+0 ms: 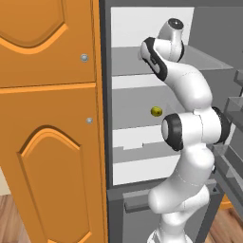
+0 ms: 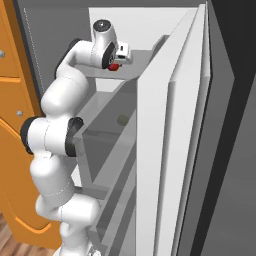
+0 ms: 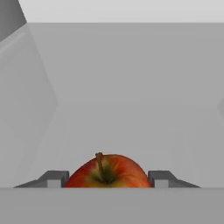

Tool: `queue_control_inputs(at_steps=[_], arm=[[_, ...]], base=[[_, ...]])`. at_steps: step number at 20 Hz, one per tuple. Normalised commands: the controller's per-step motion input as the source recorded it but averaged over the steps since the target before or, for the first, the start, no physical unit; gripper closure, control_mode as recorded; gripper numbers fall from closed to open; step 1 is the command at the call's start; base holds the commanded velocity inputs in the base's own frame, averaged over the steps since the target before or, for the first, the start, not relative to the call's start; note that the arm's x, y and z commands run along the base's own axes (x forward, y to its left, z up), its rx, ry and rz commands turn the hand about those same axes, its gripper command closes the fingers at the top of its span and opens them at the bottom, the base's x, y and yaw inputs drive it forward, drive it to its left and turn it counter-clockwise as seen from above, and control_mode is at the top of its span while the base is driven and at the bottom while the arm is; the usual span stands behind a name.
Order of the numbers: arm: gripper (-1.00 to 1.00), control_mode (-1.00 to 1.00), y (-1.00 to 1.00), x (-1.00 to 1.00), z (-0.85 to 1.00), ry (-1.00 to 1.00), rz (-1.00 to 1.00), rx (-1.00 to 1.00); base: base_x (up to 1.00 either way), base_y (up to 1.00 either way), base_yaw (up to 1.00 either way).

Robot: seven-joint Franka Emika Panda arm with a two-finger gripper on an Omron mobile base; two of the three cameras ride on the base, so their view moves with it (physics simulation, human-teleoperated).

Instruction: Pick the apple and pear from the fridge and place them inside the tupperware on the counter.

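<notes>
Up on the top grey glassy shelf of the tall grey fridge (image 1: 107, 142) with its white interior, the white arm has its hand (image 3: 107, 180) right around the small round red apple (image 3: 107, 172). From the hand view the two dark finger tips (image 3: 53, 178) sit hard against either side of the fruit, stem pointing up between them, so I'd call that a closed grip on the apple, though it hasn't visibly left the shelf. From the right base view the red fruit peeks out just under the wrist.

One shelf down, the small rounded yellow-green pear (image 1: 156, 111) sits alone, well apart from the hand, untouched.

So here's the score, as I judge it: first pick just secured, nothing delivered. Still to come are the carry-out past the open door, the drop into the container, then a second trip for the pear.
</notes>
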Motion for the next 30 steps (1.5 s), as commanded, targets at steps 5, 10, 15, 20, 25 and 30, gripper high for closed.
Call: queue_control_inputs(at_steps=[5,10,15,20,25,30], arm=[[1.00,-1.00,0.00,-0.04,-0.57,0.01,0.00,0.00],[1.00,-1.00,-0.06,-0.27,-0.11,-0.04,0.00,0.00],[1.00,-1.00,-0.08,-1.00,-0.29,-0.14,0.00,0.00],[1.00,-1.00,-0.09,-1.00,-0.11,-0.11,0.00,0.00],[1.00,-1.00,0.00,-1.00,-0.02,-0.01,0.00,0.00],[1.00,-1.00,0.00,-1.00,0.00,0.00,0.00,0.00]], base=[[0.00,0.00,0.00],[0.00,0.00,0.00],[0.00,0.00,0.00],[0.00,0.00,0.00],[0.00,0.00,0.00],[0.00,0.00,0.00]])
